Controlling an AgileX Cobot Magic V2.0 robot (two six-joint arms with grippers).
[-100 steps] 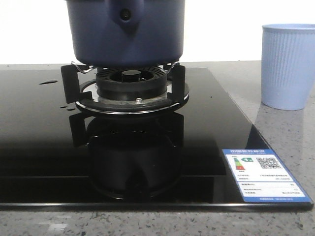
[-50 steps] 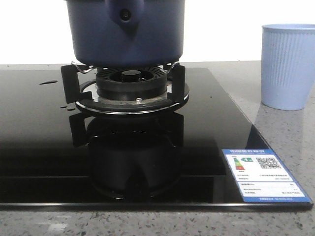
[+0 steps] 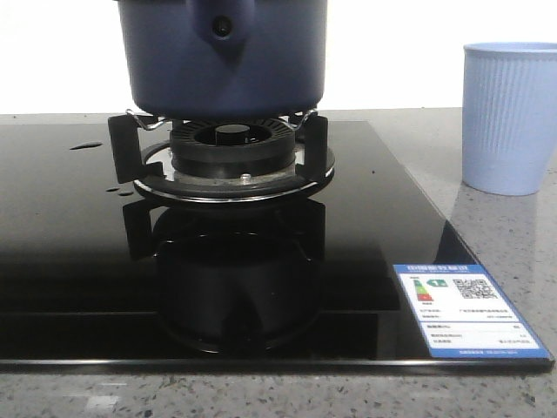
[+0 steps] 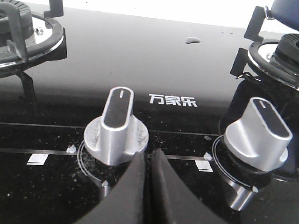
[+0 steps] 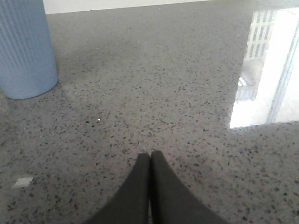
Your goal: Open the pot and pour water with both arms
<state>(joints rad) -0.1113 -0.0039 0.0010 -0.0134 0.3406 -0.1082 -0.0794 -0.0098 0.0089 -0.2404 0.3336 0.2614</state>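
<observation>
The dark navy-blue pot (image 3: 222, 61) stands on the burner grate (image 3: 231, 161) of the black glass stove (image 3: 78, 252); its top and lid are cut off by the front view's upper edge. Its handle mount with a small hole (image 3: 223, 28) faces the camera. A corner of the pot shows in the left wrist view (image 4: 285, 10). My left gripper (image 4: 148, 156) is shut and empty, just in front of a silver stove knob (image 4: 117, 128). My right gripper (image 5: 150, 156) is shut and empty over the grey stone counter (image 5: 154, 84). Neither gripper shows in the front view.
A light blue ribbed cup (image 3: 510, 117) stands on the counter right of the stove; it also shows in the right wrist view (image 5: 25, 46). A second knob (image 4: 259, 133) and another burner (image 4: 23, 35) are on the stove. An energy label (image 3: 470, 312) sits at its front right corner.
</observation>
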